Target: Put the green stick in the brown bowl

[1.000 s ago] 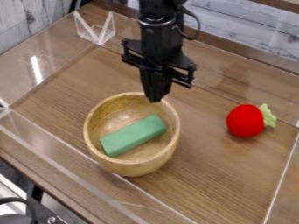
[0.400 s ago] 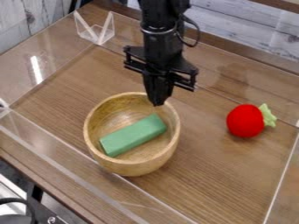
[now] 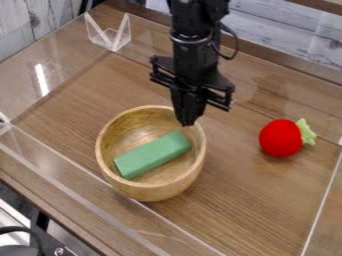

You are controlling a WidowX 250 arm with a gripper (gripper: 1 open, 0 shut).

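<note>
My tool, the black gripper (image 3: 189, 122), is clenched, with its fingertips together, and it points downwards. I see no thing held in it. It hangs at the rim of the brown bowl (image 3: 151, 191), on the side of the bowl toward the far edge of the table. I cannot tell if the tips touch this rim or are only very near to it.

The green stick (image 3: 152, 155) is inside the brown bowl. It lies there diagonally, with one end toward the near left part of the bowl and the other end toward the far right part. It is apart from my gripper.

The bowl stands on the wooden table (image 3: 254, 212), nearer to the left edge than to the right edge. On the right part of the table, well apart from the bowl, lies a red toy (image 3: 281, 138) with a green top, and this top is turned toward the right edge. Near the far left corner there is a clear, angular object (image 3: 110, 35); what it is exactly, I cannot tell.
</note>
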